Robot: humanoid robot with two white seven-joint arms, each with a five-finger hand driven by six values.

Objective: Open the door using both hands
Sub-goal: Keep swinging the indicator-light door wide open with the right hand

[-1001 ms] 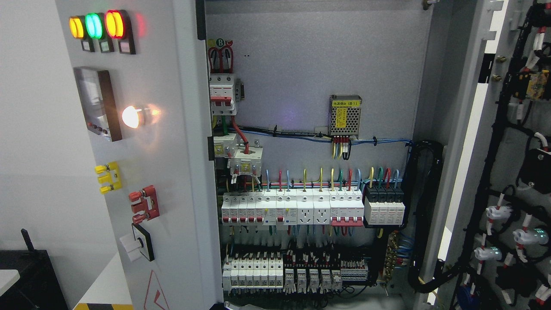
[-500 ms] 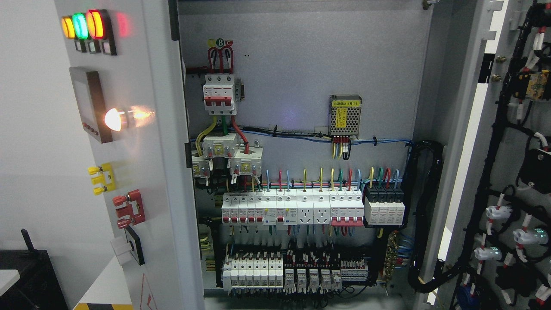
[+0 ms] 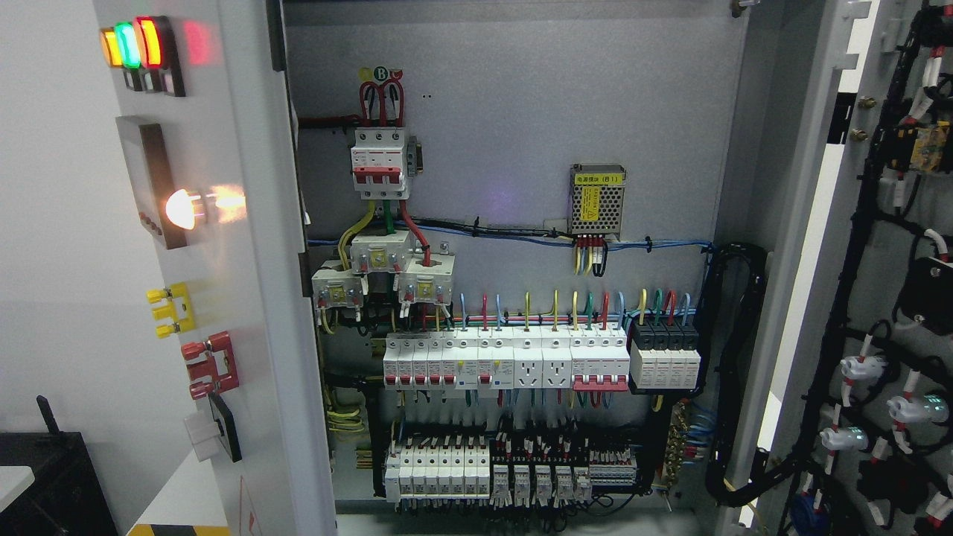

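Swung further left since the two earlier frames: the grey painted-steel left door (image 3: 246,298) of the electrical cabinet now stands more edge-on, and more of the cabinet's left interior is exposed, including a third white current-transformer block (image 3: 336,289) that was hidden before. Neither robot hand nor arm shows in the head view, so finger state cannot be told for either side.

Nearest, lower left: a black box (image 3: 45,476) with a short antenna stub, beside a white surface edged in yellow-black hazard tape (image 3: 167,529).

Left door, smooth matt face, seen obliquely: three round indicator lamps (image 3: 132,45) lit amber, green and red at the top; a dark rectangular meter (image 3: 153,182); a glowing white dome lamp (image 3: 182,208); a yellow plastic handle (image 3: 173,310); a red plastic handle (image 3: 211,365); a white rotary switch on a black plate (image 3: 216,428).

Right door (image 3: 841,246), also open, shows its inner side with black wire looms (image 3: 841,313) and white lamp backs (image 3: 864,366).

Farthest, the grey textured backplate (image 3: 521,112): a white three-pole breaker with red lever (image 3: 380,160), a perforated metal power supply with yellow label (image 3: 596,199), a row of white modular breakers (image 3: 506,361), black-and-white surge modules (image 3: 665,357), and lower terminal blocks (image 3: 514,469), joined by red, yellow, green and blue wires.
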